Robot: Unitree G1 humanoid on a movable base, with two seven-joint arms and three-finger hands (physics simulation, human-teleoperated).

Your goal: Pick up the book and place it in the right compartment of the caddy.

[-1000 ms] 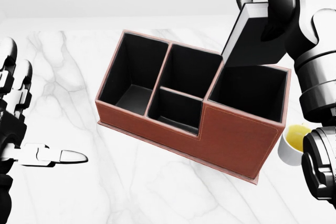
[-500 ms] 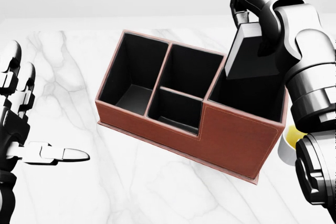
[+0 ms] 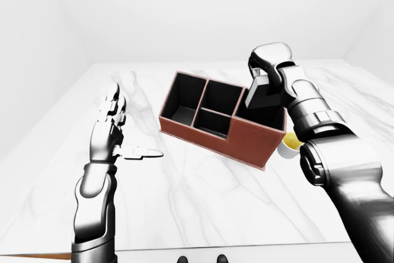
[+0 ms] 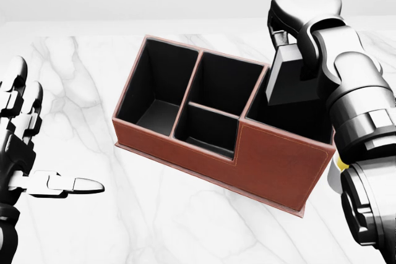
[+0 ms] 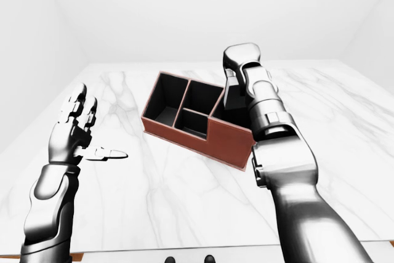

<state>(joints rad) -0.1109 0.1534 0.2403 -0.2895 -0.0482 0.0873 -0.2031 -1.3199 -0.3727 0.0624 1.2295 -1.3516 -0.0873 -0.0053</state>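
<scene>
Nearly done — book pinched in right robot hand, tilted, lower edge dipping into the caddy's right compartment at about two o'clock in the head view. Left to do: lower fully and release. Left robot hand spread, idle over the bench at nine o'clock.
</scene>
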